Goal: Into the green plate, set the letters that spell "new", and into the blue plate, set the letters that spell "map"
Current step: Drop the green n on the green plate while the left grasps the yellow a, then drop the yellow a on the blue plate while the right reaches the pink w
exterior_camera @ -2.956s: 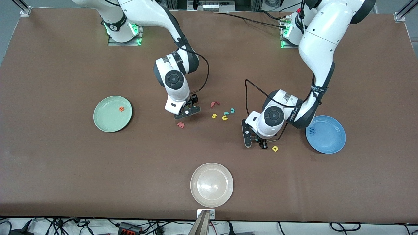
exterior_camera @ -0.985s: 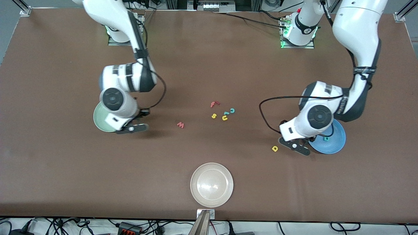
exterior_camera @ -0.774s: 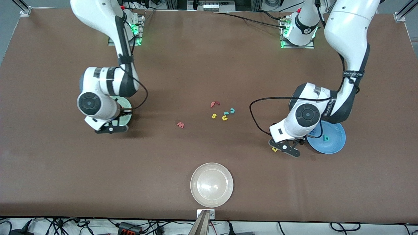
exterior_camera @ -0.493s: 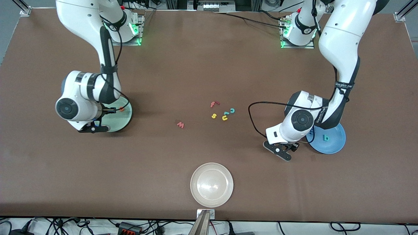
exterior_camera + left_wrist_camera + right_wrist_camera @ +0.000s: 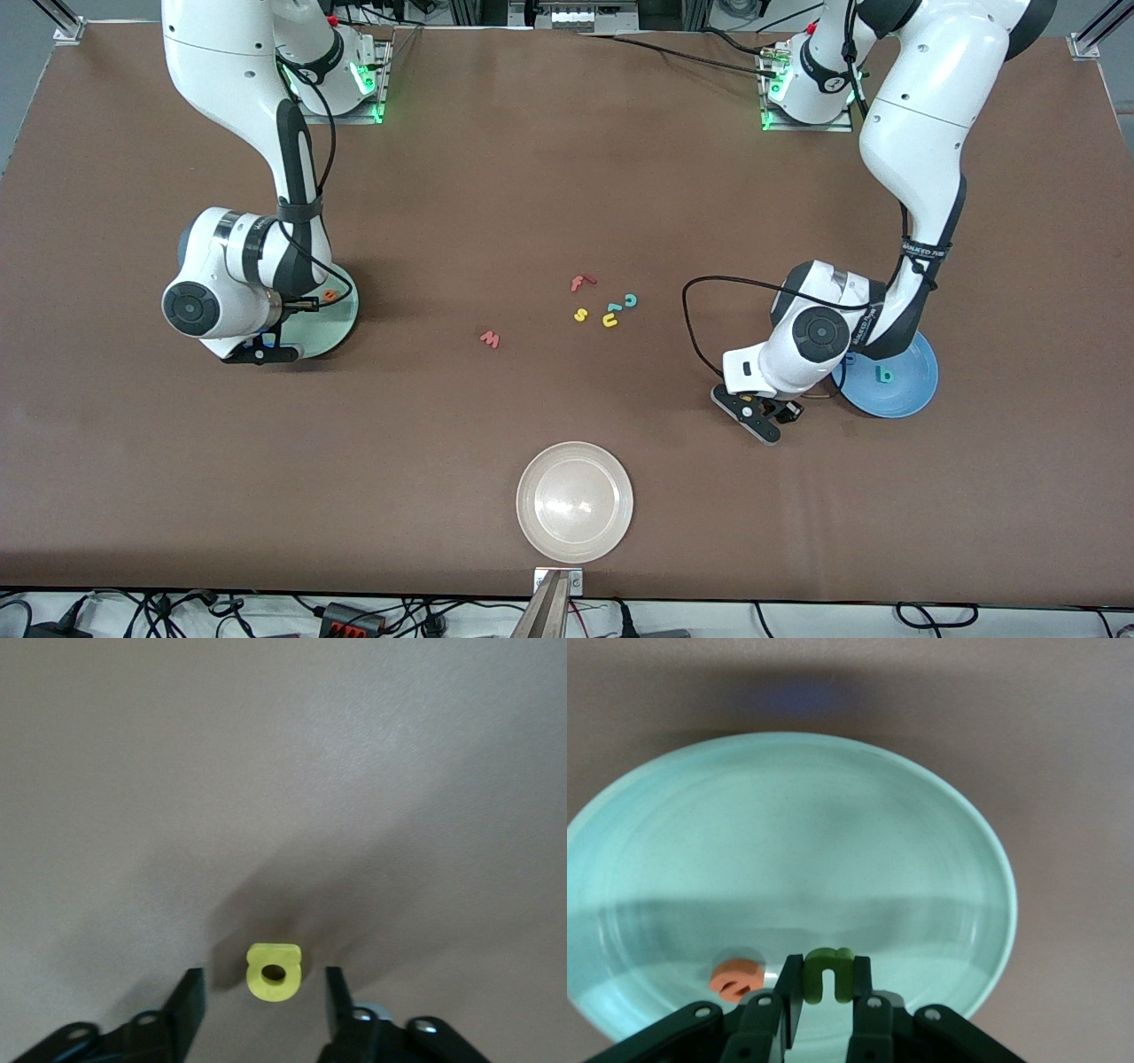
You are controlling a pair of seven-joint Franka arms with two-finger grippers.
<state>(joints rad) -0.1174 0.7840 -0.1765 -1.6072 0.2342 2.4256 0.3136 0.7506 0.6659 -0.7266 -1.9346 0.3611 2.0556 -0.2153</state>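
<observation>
**Table stock: foam letters, three plates, two grippers**

- Green plate (image 5: pixel 341 321): toward the right arm's end of the table, midway between its two long edges. Holds the orange e (image 5: pixel 330 295).
- Right gripper (image 5: pixel 818 997): over the green plate, clenched on the dark green n (image 5: pixel 828 974), which is raised above the plate floor close to the e.
- Blue plate (image 5: pixel 908 390): toward the left arm's end of the table. Holds the teal p (image 5: pixel 883 375); the purplish-blue m (image 5: pixel 850 360) shows only in part beside the left wrist.
- Left gripper (image 5: pixel 264 1001): low over the bare table just beside the blue plate, toward the table's middle. Fingers (image 5: pixel 189 1003) stand either side of the yellow a (image 5: pixel 273 972) with a gap on each side, not touching it. The a lies flat on the table.
- Pinkish-red w (image 5: pixel 490 338): on the table near its middle.
- Spare letters, clustered at the table's middle: red f (image 5: pixel 580 283), yellow s (image 5: pixel 580 315), yellow u-shaped letter (image 5: pixel 610 321), teal c (image 5: pixel 630 300).
- Whitish-beige plate (image 5: pixel 575 501): at the middle of the table edge nearest the front camera.
</observation>
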